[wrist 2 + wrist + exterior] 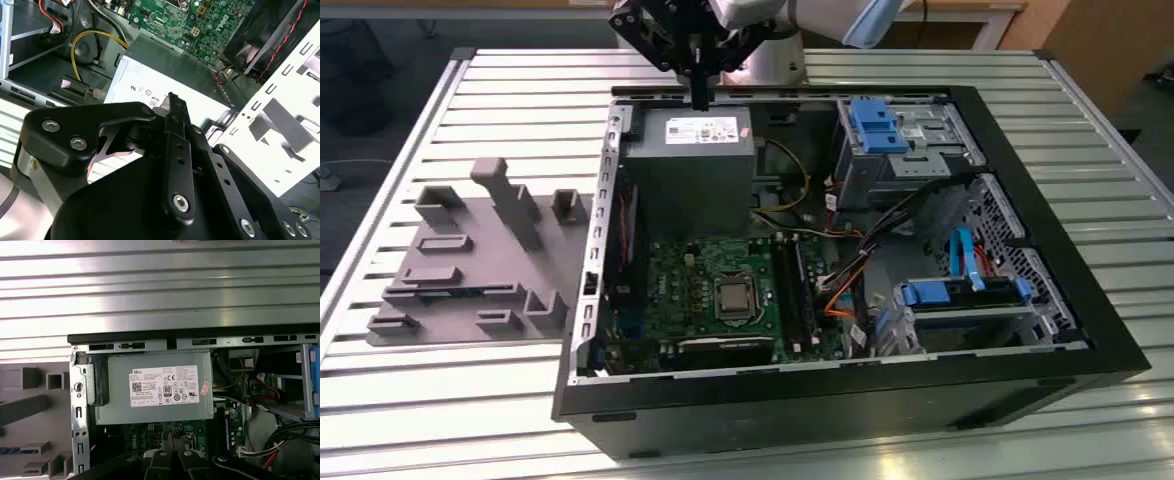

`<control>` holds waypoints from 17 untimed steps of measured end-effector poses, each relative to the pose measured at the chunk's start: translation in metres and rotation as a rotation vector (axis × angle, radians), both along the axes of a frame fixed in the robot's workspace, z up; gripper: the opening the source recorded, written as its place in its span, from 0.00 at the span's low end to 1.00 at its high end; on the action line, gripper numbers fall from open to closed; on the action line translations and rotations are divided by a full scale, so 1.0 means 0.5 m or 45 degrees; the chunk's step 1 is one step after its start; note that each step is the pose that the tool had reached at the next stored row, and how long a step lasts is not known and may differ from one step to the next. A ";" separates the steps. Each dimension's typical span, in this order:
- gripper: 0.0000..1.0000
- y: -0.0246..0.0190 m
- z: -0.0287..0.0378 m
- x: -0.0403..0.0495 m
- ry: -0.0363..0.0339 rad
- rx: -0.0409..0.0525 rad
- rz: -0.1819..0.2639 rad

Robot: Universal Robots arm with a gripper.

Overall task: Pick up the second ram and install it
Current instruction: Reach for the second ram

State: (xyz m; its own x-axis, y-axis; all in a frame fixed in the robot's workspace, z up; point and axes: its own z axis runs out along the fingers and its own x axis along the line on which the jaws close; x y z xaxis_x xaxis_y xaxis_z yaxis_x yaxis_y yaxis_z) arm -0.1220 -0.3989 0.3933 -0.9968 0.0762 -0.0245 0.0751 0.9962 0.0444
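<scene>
Seeing gripper (700, 68) hovering over back edge of open computer case (854, 410), just above grey power supply (687, 165) — jaws shut and empty. Grey moulded holder (467, 260) sitting on table (440, 400), beside case on exterior view's left.

Exterior view high over case (854, 395), both wrist views near power supply (155, 390) (165, 70)
</scene>
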 end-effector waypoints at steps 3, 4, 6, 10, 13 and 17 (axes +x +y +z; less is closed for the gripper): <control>0.11 0.0000 0.000 0.000 -0.0001 0.000 0.000; 0.11 0.0001 0.000 0.000 0.0000 0.000 0.000; 0.11 0.0001 0.000 -0.001 0.0001 0.000 0.000; 0.11 0.0000 0.000 -0.004 -0.0001 0.000 0.000; 0.11 0.0000 0.000 -0.007 0.0000 0.000 0.000; 0.11 0.0000 -0.001 -0.011 -0.0001 0.000 0.000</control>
State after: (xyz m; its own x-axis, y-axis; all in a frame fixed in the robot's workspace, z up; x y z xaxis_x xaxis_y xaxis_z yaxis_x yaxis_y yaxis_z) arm -0.1276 -0.3989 0.3931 -0.9968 0.0762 -0.0245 0.0751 0.9962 0.0444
